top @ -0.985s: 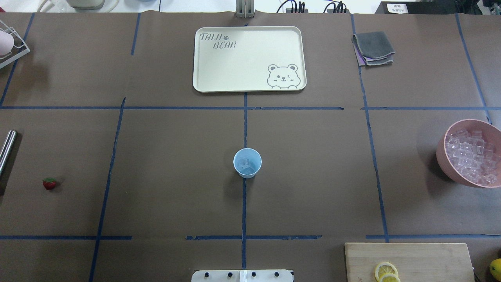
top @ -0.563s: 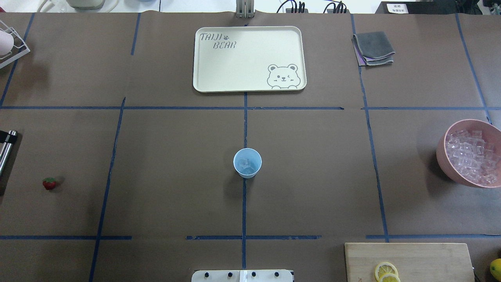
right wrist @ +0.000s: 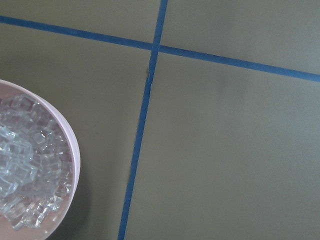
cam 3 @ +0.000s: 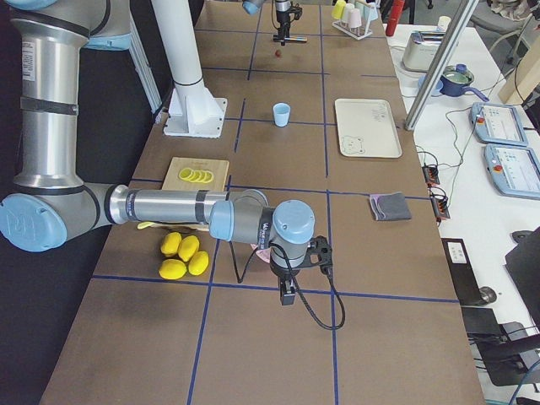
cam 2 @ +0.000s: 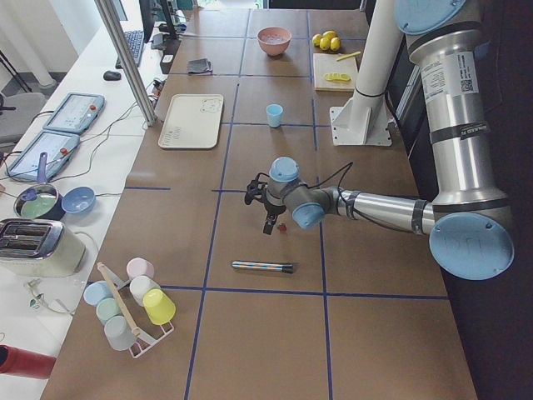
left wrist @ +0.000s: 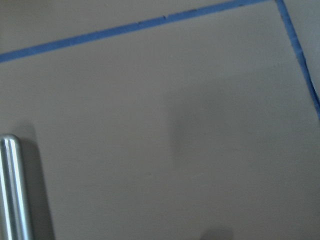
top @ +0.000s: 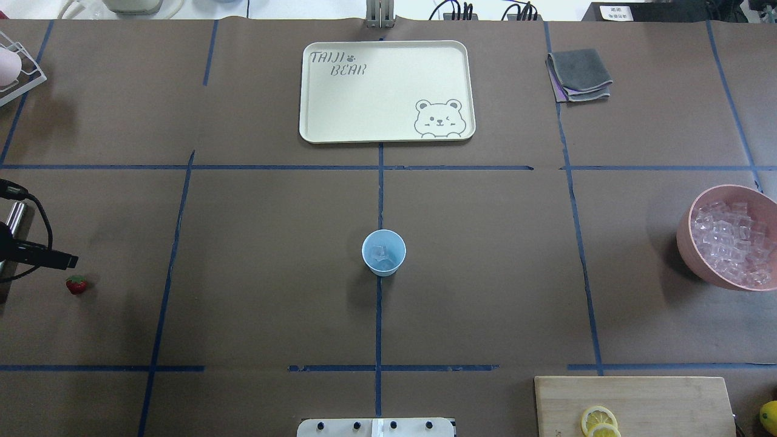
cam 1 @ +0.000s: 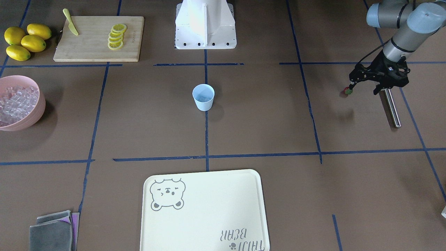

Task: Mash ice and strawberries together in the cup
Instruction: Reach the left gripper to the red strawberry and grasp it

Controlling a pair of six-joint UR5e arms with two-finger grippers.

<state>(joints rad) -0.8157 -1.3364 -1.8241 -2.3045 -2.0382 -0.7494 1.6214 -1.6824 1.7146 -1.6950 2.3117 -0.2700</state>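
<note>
Our left arm (cam 1: 397, 45) reaches out low over the counter (cam 1: 261, 122), left gripper (cam 1: 362, 89) spread beside the strawberry (cam 1: 347, 91), right gripper (cam 3: 288, 294) pointing down, its jaws open.

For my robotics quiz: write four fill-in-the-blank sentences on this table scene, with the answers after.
The cup holds some ____. The strawberry lies on the ____, near the left gripper. The lemon slices sit on a wooden ____. The big bowl is coloured ____.
Answers: ice; table; board; pink.
</note>
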